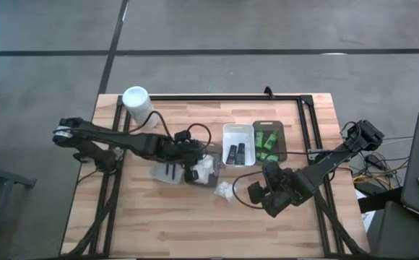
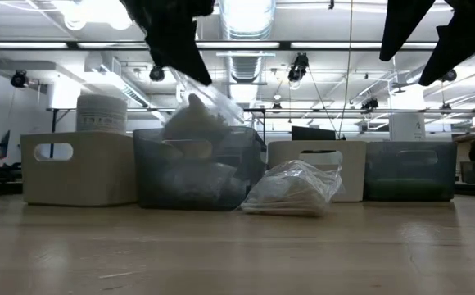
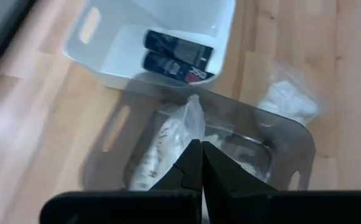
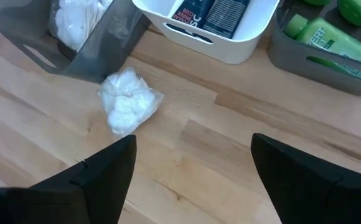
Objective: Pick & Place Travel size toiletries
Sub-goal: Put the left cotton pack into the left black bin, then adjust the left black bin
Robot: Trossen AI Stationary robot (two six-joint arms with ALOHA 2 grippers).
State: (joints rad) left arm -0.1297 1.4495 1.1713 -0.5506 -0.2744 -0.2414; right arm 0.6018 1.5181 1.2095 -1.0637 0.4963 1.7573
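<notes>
Over the grey tray [image 3: 292,155], the left gripper [image 3: 201,163] hangs with its jaws pinched together on the top of a white packet [image 3: 171,140], whose body dangles into the tray above other packets already lying there. The grip takes only a thin fold of film, so I judge the packet could slip out early. If the arm drifts toward the white tray [image 3: 115,62] before letting go, the packet may land on the grey rim or tip over onto the table [image 1: 195,224]. The film could also cling to a finger on release and be dragged back out.

The right gripper [image 4: 193,168] hovers with jaws wide apart above bare wood, near one loose packet [image 4: 127,102] lying just outside the grey tray. Coming down off-centre, its fingers could push that packet along instead of closing round it.

Counts as far as they show:
- Black tubes [image 1: 237,152]: two, side by side in the white tray.
- Green bottles [image 1: 269,143]: several in the dark tray [image 1: 280,128]; the exact number is unclear.
- Razors [image 1: 172,172]: about two dark sticks left of the grey tray.
- Packets: one held, one loose, and at least two in the tray.
- Tall white container [image 1: 136,102]: one, at the far left corner.
</notes>
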